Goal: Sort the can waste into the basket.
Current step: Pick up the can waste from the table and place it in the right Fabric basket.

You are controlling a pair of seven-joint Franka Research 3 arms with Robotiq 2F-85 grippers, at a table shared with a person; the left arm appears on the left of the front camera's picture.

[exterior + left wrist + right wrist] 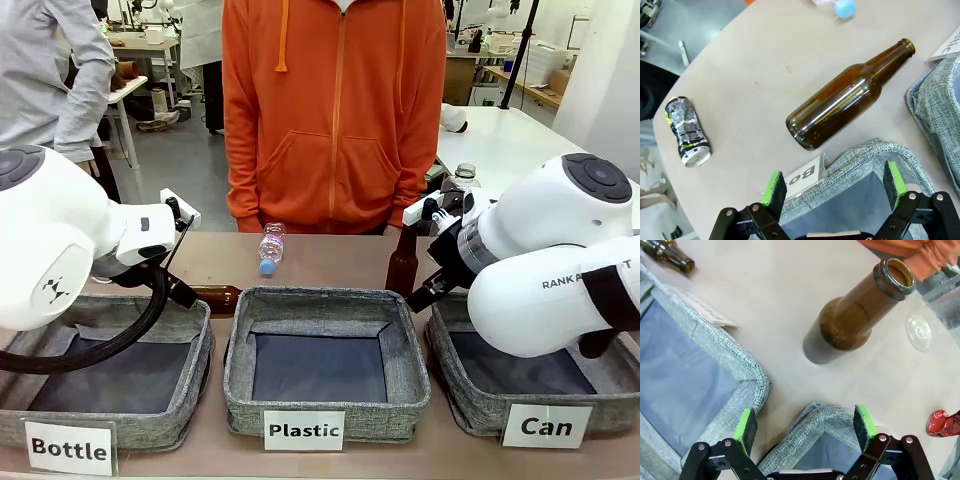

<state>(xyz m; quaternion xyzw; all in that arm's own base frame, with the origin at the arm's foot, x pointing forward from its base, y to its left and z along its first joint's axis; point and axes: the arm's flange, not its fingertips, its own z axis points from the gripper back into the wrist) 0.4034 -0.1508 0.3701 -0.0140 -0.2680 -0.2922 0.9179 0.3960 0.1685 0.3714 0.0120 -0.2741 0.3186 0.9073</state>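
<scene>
One black can (687, 131) and one red can (944, 423) on the table (750, 75)

Across the bottom of the front view, the left basket (160, 428) is marked "Bottle", the middle basket (385, 415) "Plastic", the right basket (470, 405) "Can"; at mid-right, the right arm (540, 300) bears "RANKA"

The beige tabletop (330, 258) carries three square baskets in one row:
- grey woven-fabric basket labelled "Bottle" (192, 400)
- grey woven-fabric basket labelled "Plastic" (402, 410)
- grey woven-fabric basket labelled "Can" (468, 405)

On the bare surface:
- brown glass bottle lying on its side (840, 97)
- brown glass bottle standing upright (850, 325)
- clear plastic bottle lying flat (270, 247)
- crushed black-and-silver metal can (686, 131)
- crushed red metal can (944, 422)
</scene>
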